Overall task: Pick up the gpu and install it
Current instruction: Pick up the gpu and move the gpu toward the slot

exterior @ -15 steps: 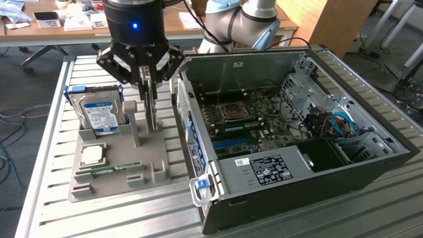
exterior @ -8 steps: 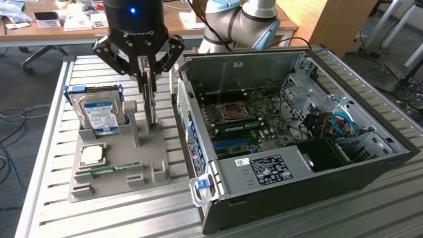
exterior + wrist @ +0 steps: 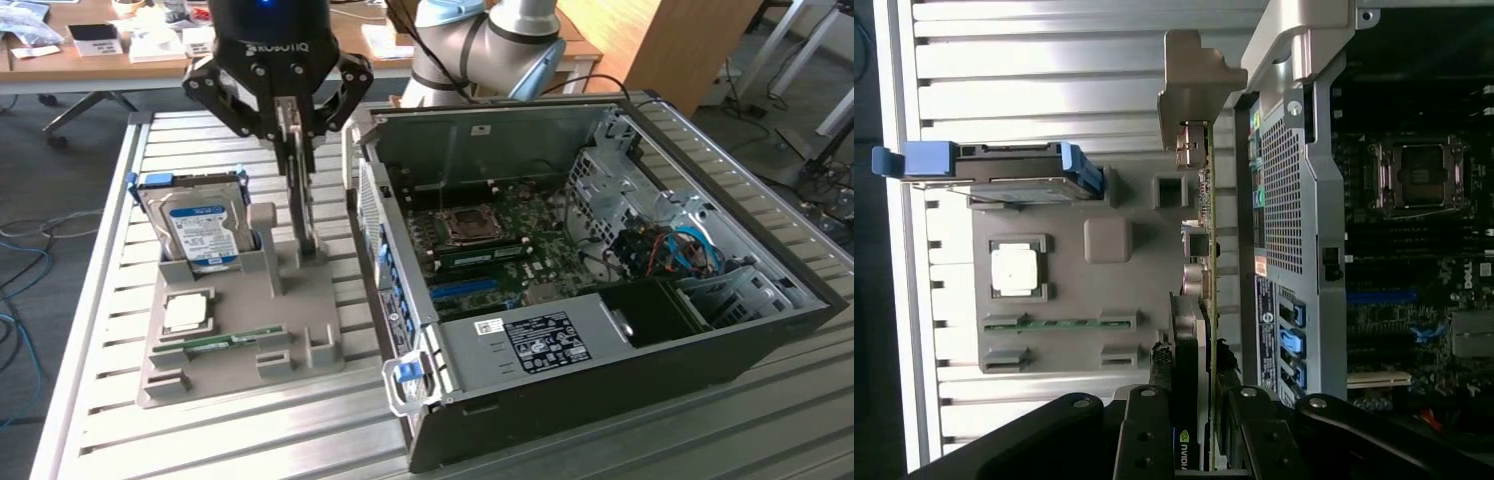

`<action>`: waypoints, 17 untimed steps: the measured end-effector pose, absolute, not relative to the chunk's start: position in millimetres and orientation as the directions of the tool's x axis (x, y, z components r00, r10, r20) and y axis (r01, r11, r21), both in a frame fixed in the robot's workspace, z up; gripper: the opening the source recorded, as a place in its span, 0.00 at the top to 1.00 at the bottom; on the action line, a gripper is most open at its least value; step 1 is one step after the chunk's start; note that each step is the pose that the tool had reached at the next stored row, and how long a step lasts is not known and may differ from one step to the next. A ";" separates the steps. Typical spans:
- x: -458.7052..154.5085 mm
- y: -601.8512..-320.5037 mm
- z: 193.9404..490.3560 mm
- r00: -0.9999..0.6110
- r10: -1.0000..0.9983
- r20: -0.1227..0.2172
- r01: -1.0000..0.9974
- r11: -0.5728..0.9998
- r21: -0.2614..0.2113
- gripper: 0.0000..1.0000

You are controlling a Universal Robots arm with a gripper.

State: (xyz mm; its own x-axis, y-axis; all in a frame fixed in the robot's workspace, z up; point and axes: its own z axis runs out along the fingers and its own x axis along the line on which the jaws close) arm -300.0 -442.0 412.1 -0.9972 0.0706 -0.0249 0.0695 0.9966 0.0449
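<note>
1. The gpu [image 3: 1206, 200] stood on edge, upright, in the gray parts stand [image 3: 240, 345], on the side of the stand nearest the computer case [image 3: 747, 330]. Its silver bracket [image 3: 1192, 90] was at the end away from the gripper.
2. The gripper [image 3: 296, 135] was over it from above, with the jaws closed on the card's upper edge near the fan end. That was a grip on the gpu.
3. The card's lower edge was at the stand's slot. Couldn't tell if it was seated or just lifted clear.
4. Also on the stand were the hard drive [image 3: 200, 235], upright at the far end, a square processor chip [image 3: 184, 313] lying flat and a green memory stick [image 3: 220, 341] on its edge. None touched the gripper.
5. The case lay open just beside the stand, on the exterior view's right, with the motherboard [image 3: 507, 250] exposed. No card was in its expansion slots.
6. Step, as judged: pick-up, with the grasp made and install not begun.
7. What the next move calls for, as judged:
   - a straight pull along the slot
   - no tilt, because the card is thin
   - clearance over the case wall right beside it
</note>
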 end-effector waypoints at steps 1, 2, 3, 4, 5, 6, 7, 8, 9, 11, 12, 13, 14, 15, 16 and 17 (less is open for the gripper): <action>-300.0 -442.0 413.7 -0.997 0.071 -0.025 0.069 0.997 0.045 0.73; -300.0 -442.0 415.3 -0.997 0.071 -0.025 0.069 0.997 0.045 0.73; -300.0 -442.1 417.1 -0.997 0.071 -0.025 0.069 0.997 0.045 0.73; -300.0 -442.0 418.9 -0.997 0.071 -0.025 0.069 0.997 0.045 0.73; -300.0 -442.0 420.8 -0.997 0.071 -0.025 0.069 0.997 0.045 0.73; -300.0 -442.1 422.6 -0.997 0.071 -0.025 0.069 0.997 0.045 0.73; -300.0 -442.0 424.1 -0.997 0.071 -0.025 0.069 0.997 0.045 0.73; -300.0 -442.1 424.8 -0.997 0.071 -0.025 0.069 0.997 0.045 0.73; -300.0 -442.1 424.8 -0.997 0.071 -0.025 0.069 0.997 0.045 0.73; -300.0 -442.0 424.9 -0.997 0.071 -0.025 0.069 0.997 0.045 0.73; -300.0 -442.0 424.9 -0.997 0.071 -0.025 0.069 0.997 0.045 0.73; -300.0 -442.0 425.0 -0.997 0.071 -0.025 0.069 0.997 0.045 0.73; -300.0 -442.0 424.9 -0.997 0.071 -0.025 0.069 0.997 0.045 0.73; -300.0 -442.0 424.9 -0.997 0.071 -0.025 0.069 0.997 0.045 0.73; -299.7 -442.0 425.0 -0.997 0.071 -0.025 0.069 0.997 0.045 0.73; -299.0 -442.1 425.0 -0.997 0.070 -0.025 0.069 0.997 0.045 0.73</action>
